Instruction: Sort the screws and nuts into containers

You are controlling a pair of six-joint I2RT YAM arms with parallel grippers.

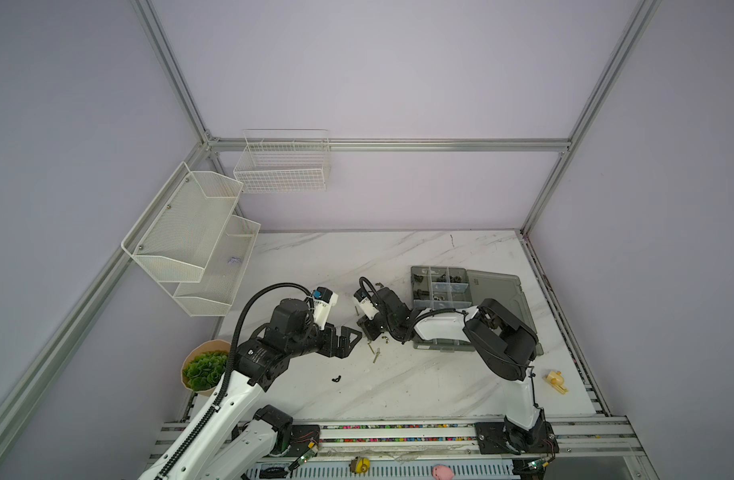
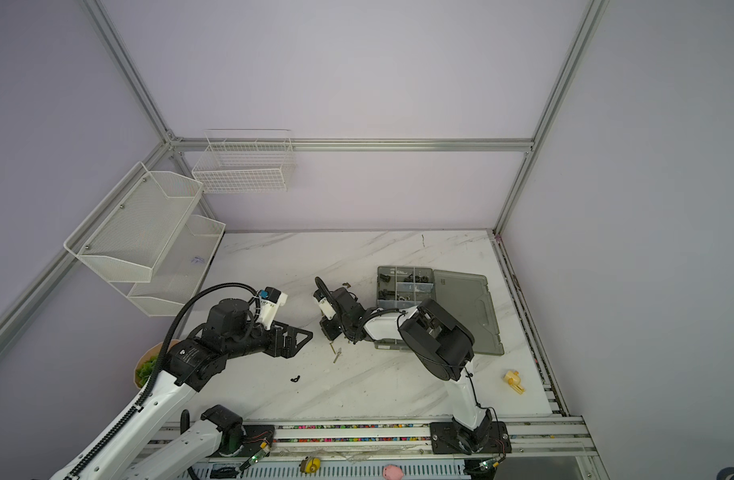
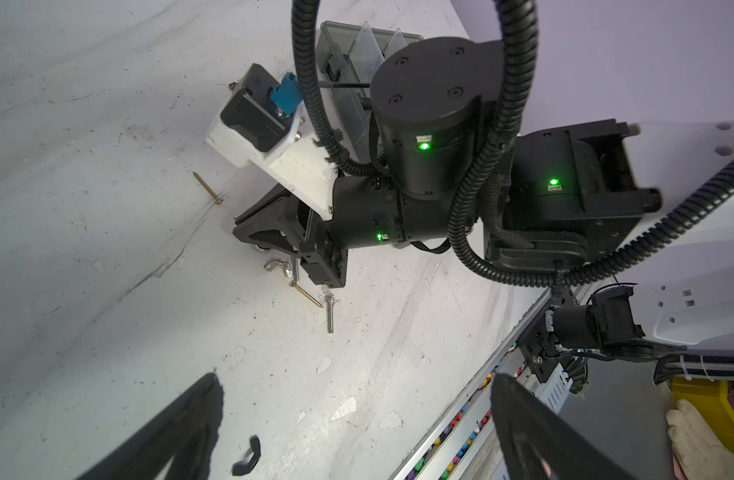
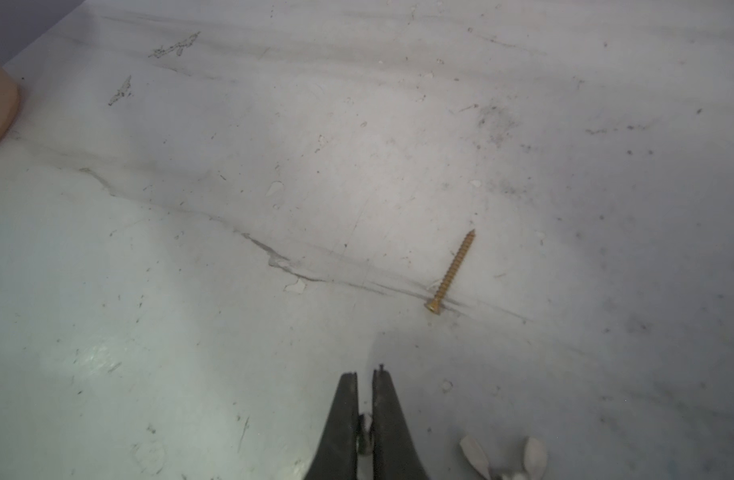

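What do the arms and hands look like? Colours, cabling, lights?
Left arm and right arm: white link shells, black joint housings, black ribbed cable conduit looped along each. Left hand and right hand: black, tapered fingers. Right wrist carries a white camera mount with a blue connector; green lights on its joints.

Mesh shelves & wire basket on walls; potted plant, yellow toy nr tabletop edges.

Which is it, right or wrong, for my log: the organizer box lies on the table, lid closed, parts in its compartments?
Wrong: the lid lies open beside the organizer box, per both top views. The box is on the table, parts in its compartments.
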